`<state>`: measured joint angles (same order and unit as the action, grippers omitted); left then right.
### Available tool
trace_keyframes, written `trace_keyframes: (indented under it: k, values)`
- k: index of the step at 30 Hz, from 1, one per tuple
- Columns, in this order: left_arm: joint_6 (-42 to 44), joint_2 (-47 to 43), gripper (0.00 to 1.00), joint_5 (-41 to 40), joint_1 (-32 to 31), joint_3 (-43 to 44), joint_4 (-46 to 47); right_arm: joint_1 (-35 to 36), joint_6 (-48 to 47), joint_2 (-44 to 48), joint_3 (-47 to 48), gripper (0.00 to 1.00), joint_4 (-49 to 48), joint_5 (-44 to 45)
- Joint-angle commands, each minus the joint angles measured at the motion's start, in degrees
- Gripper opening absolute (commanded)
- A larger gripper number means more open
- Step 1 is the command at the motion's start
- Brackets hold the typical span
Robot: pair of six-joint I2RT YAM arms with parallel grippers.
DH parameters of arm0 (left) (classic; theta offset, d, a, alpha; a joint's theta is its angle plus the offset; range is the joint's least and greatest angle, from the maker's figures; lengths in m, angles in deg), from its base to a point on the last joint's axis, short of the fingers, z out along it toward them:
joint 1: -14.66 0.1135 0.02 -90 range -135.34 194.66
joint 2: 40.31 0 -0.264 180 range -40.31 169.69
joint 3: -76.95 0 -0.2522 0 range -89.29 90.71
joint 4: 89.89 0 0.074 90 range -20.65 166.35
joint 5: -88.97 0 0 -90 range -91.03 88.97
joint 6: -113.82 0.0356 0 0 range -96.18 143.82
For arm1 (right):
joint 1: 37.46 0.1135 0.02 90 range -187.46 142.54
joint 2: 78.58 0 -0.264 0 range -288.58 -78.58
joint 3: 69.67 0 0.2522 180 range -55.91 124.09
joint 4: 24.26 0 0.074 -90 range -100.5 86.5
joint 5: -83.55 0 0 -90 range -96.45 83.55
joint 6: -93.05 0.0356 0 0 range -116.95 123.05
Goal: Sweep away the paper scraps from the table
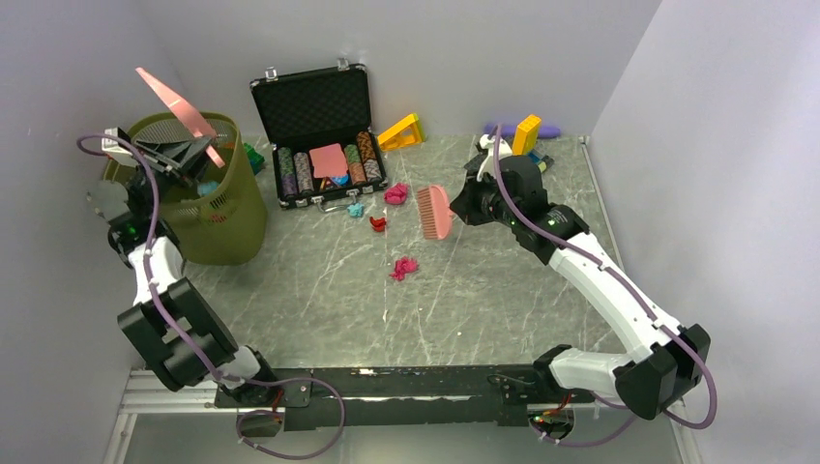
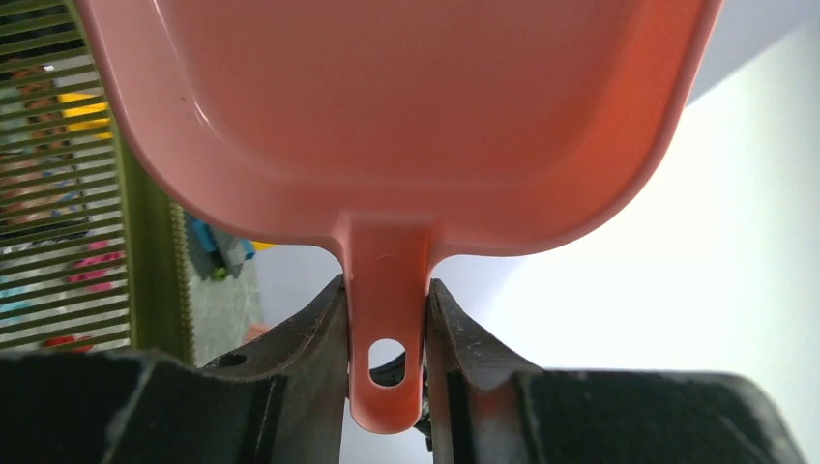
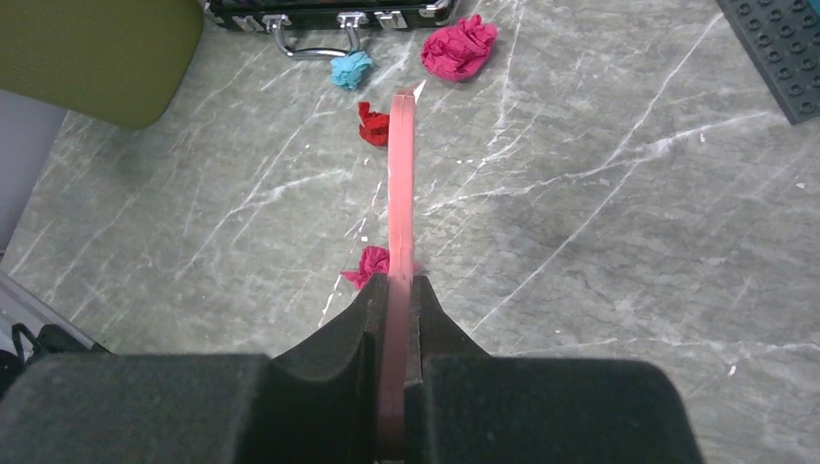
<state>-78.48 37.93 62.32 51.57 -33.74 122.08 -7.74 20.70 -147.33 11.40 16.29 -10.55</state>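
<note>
Marble-veined grey-green table [image 1: 319, 309] carries four crumpled paper scraps [image 1: 403, 267]: a pink wad mid-table, with red, magenta and pale blue ones farther off, just near of the open, foam-lined black case [image 1: 314, 106]. The right gripper [image 3: 396, 295] is clenched on a thin pink plastic brush [image 1: 434, 212], its arm stretched far and leftward. The left gripper [image 2: 387, 319] grasps the flat handle of a smooth pink dustpan [image 2: 387, 116], raised and tilted over the slatted olive bin [image 1: 227, 227] at far left.
</note>
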Motion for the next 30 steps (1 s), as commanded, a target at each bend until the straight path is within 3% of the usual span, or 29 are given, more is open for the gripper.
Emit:
trace_keyframes:
  k: [1, 8, 12, 14, 17, 21, 25, 30]
  values:
    - [-31.8, 0.2, 0.00, -2.8, 1.0, -2.4, 37.3, 0.0, 1.7, -0.3, 0.4, 0.00, -4.1, -1.8]
    - [-31.9, 1.0, 0.00, -1.3, 1.8, 1.5, 38.8, 0.0, 3.0, -1.4, -0.2, 0.00, -5.4, -2.3]
    - [-23.6, -3.0, 0.00, 1.0, -0.7, 2.9, 31.6, 0.0, 6.4, -4.1, 1.1, 0.00, -6.5, -1.9]
    - [-12.4, -6.8, 0.00, 3.1, -5.2, 3.9, 18.4, 0.0, 10.8, -5.7, 1.3, 0.00, -8.3, 0.1]
    - [12.4, -13.3, 0.00, 1.8, -11.5, 6.6, -10.9, 0.0, 22.2, -8.7, -0.3, 0.00, -15.5, 1.0]
    - [47.4, -18.3, 0.00, -9.2, -19.0, 16.5, -53.3, 1.1, 38.0, -14.9, -3.0, 0.00, -30.7, -3.3]
    - [65.8, -19.0, 0.00, -17.8, -24.9, 21.8, -72.8, 5.0, 40.5, -24.1, 3.4, 0.00, -34.3, -2.8]
    - [78.5, -21.9, 0.00, -34.8, -31.8, 16.6, -83.5, 6.8, 43.8, -34.9, 9.4, 0.00, -37.4, -1.8]
